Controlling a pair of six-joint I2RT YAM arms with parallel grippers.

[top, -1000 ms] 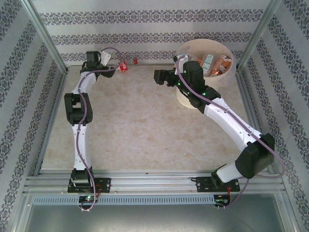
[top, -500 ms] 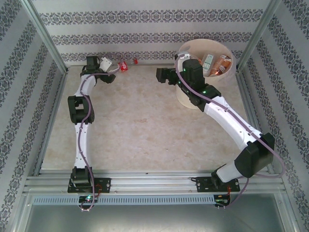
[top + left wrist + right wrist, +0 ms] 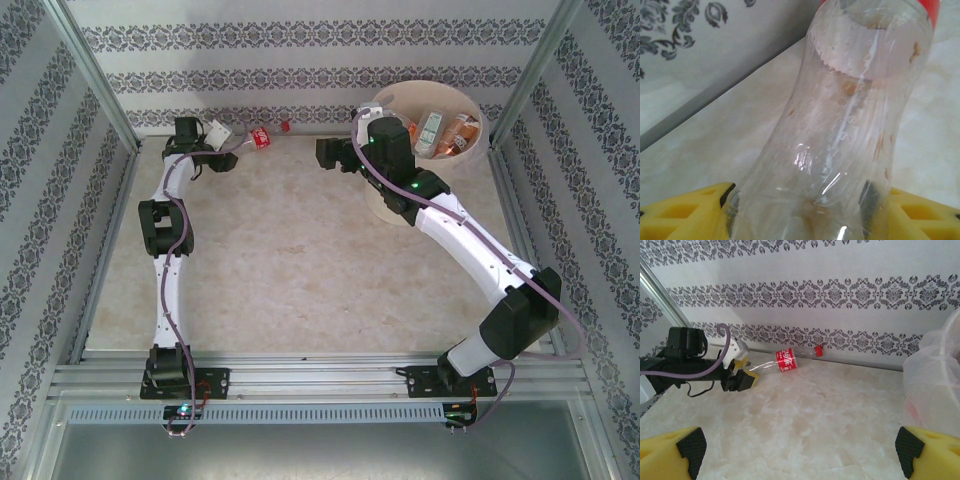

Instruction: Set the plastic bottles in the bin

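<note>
1. Since a second ago, the left arm has been stretched lower toward the back wall (image 3: 320,60), and the red-labelled bottle (image 3: 260,137) has been nudged slightly to the right. The right arm has been shifted a touch left too.
2. The clear base end of that bottle (image 3: 840,130) is pinched by the left gripper (image 3: 797,210), with a black pad pressed against each side, as seen from the left wrist.
3. The bottle (image 3: 785,361) is laid on its side on the marble-look table (image 3: 280,260), right by the back wall. Its red cap (image 3: 818,350) is pointed away from the left gripper (image 3: 742,374).
4. The right gripper (image 3: 800,447) is held spread wide with nothing between its fingers. From the top it is seen hovering beside the bin (image 3: 475,105), aimed at the bottle.
5. The bin is parked in the far right corner, lined with a thin pinkish bag (image 3: 935,370). Several crushed bottles (image 3: 445,130) are already piled inside it.
</note>
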